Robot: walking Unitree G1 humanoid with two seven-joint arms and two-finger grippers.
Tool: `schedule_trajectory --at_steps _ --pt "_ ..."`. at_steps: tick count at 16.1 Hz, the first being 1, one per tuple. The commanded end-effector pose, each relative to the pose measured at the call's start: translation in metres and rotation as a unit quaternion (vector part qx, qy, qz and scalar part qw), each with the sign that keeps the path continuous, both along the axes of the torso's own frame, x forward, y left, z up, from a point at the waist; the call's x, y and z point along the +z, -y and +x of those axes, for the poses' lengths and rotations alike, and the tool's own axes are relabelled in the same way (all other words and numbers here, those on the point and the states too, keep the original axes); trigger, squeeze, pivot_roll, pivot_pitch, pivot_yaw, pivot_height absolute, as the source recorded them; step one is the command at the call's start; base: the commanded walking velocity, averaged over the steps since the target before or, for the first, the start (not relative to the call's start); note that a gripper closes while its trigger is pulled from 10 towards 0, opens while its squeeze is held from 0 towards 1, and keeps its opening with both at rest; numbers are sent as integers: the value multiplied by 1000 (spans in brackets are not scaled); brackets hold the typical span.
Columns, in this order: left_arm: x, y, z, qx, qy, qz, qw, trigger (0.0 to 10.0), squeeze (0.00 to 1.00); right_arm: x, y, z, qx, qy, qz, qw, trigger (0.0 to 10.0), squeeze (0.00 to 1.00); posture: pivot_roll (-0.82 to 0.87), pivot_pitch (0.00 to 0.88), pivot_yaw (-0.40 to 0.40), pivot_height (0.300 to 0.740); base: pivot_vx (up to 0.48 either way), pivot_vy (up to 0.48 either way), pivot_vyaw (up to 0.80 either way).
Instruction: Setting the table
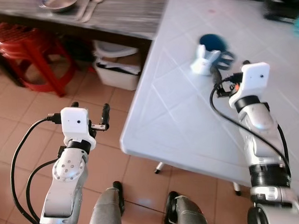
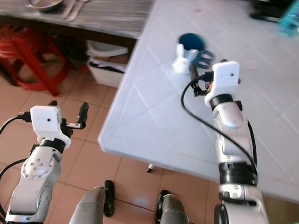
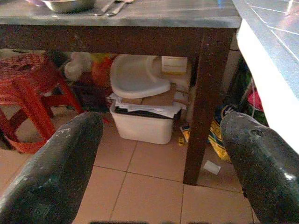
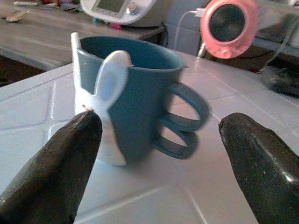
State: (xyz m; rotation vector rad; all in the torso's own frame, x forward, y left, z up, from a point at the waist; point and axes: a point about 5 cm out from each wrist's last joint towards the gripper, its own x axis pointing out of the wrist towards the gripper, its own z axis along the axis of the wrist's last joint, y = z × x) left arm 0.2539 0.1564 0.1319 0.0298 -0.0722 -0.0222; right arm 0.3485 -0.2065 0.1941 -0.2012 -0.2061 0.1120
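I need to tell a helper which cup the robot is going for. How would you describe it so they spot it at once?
Look at the big white table on the robot's right. Near its left edge, just ahead of the right gripper, whose fingers are open, stands a dark blue cup. It has a white rabbit figure with upright ears on its side and two looped handles.

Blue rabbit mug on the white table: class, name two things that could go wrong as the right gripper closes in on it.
1. The mug stands upright with the open right gripper just short of it; one finger arriving first could tip or push it.
2. Its handle faces one finger, so closing there may catch the loops and twist the mug.
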Motion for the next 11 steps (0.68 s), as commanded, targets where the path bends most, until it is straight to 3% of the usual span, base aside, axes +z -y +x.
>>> schedule_trajectory --at_steps 1,7,11 --pt "0 -2 -4 -1 -5 6 1000 10000 0 2 7 1 -4 4 -5 1000 10000 0 47 290 22 740 0 0 0" --pt "1 -4 -8 -17 -20 13 1000 10000 0 6 8 -9 -13 39 -36 999 10000 0 55 317 53 740 0 0 0" --pt "0 -3 -8 -21 -24 15 999 10000 0 12 6 -9 52 35 -28 998 10000 0 53 314 55 740 0 0 0"
